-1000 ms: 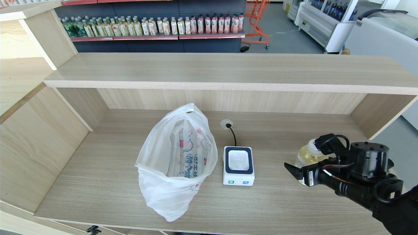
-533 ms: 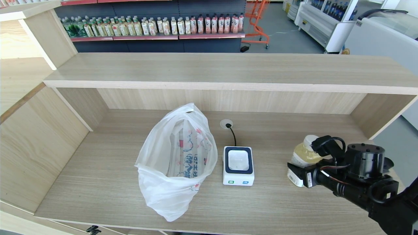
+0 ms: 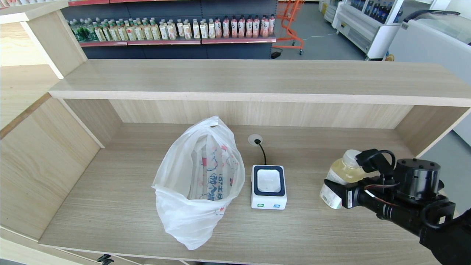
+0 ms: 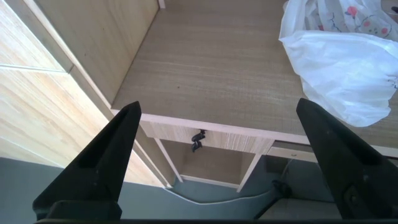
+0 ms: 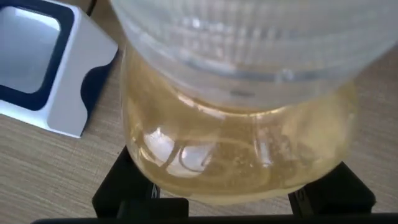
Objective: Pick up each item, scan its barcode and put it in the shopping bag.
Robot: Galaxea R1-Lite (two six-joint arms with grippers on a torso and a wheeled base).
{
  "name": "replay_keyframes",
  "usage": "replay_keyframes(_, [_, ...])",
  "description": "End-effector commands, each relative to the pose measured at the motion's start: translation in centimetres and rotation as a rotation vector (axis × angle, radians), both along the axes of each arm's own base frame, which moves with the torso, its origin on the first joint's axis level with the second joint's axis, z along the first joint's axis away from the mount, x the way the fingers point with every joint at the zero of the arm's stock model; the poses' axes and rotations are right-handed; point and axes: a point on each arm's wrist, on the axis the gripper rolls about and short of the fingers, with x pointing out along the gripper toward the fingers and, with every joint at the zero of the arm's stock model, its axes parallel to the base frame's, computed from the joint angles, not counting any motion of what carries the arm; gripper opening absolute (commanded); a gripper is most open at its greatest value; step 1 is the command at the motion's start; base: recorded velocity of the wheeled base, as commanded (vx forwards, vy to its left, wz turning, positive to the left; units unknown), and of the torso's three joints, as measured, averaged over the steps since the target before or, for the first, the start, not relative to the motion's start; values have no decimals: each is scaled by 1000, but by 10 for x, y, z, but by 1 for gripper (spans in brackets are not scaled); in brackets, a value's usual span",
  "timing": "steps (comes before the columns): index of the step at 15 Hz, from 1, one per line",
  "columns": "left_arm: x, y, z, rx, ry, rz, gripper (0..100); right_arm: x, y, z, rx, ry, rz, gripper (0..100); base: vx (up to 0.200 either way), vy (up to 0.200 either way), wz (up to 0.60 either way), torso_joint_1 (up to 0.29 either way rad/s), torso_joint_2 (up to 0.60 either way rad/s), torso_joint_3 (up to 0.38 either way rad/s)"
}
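Note:
A clear bottle (image 3: 343,172) of pale yellow liquid with a white cap leans tilted at the counter's right side, and my right gripper (image 3: 339,187) is shut on its lower body. The right wrist view has the bottle (image 5: 236,137) very close, the gripper (image 5: 233,202) with black fingers (image 5: 127,196) on both sides of it, and the scanner (image 5: 43,68) beside it. The white barcode scanner (image 3: 268,186) with a dark-rimmed window sits mid-counter. Left of it stands the white shopping bag (image 3: 200,184), open, with nothing inside. My left gripper (image 4: 217,168) hangs open off the counter's front edge, near the bag (image 4: 348,56).
The counter (image 3: 110,191) is a wooden recess with side walls and a raised shelf (image 3: 257,79) across the back. A black cable (image 3: 262,151) runs from the scanner to a grommet hole (image 3: 255,139). Bare wood lies left of the bag and between scanner and bottle.
My right gripper closed around the bottle, which then tipped over to a tilt and rose slightly. The bag and scanner stayed put.

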Motion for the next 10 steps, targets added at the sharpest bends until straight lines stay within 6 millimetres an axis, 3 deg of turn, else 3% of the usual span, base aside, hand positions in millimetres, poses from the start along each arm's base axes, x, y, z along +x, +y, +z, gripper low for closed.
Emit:
replay_keyframes(1, [0,0,0,0,1,1,100,-25,-10,56,134,-112,124,0,0,0,0,0,0,0])
replay_keyframes(3, [0,0,0,0,1,1,100,-38,-16,74,177,-110,230,0,0,0,0,0,0,0])
replay_keyframes(5, [0,0,0,0,0,1,100,-60,-20,100,297,-110,471,0,0,0,0,0,0,0])
replay_keyframes(10, [0,0,0,0,1,1,100,-90,1,135,445,-10,688,0,0,0,0,0,0,0])
